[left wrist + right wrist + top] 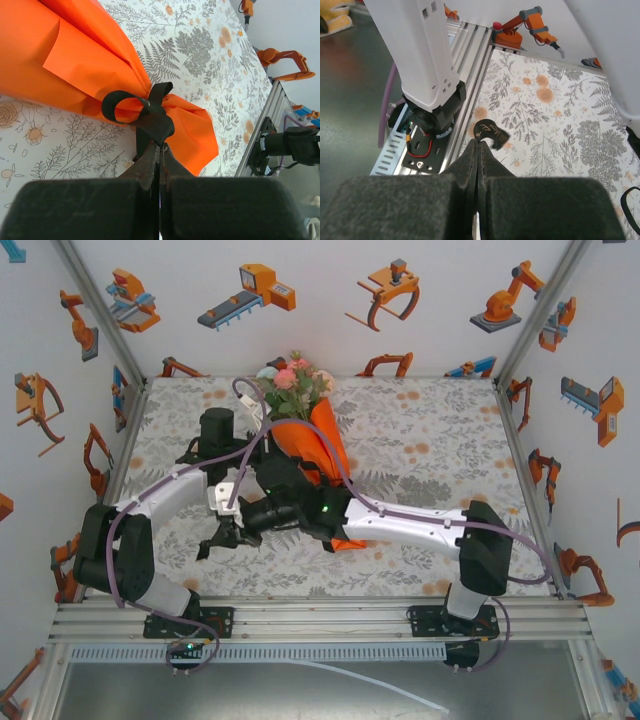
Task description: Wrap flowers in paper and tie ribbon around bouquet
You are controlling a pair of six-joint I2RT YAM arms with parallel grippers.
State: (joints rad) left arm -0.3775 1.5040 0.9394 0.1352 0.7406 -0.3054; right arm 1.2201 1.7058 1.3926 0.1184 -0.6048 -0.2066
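Limp ribbon (155,125) at the paper's (322,435) 5 o'clock tip (ends judged best held) was clamped by left pincer (160,146) and right pincer (479,142).

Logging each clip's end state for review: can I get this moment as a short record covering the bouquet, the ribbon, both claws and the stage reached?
bouquet: flowers above the wide end of the orange paper cone, lying on the floral tablecloth
ribbon: black ribbon knotted with one loop around the cone's narrow end
left claw: left claw shut on the ribbon right at the knot
right claw: right claw shut on a ribbon end, close to the near rail
stage: wrapped and knotted, both claws gripping ribbon
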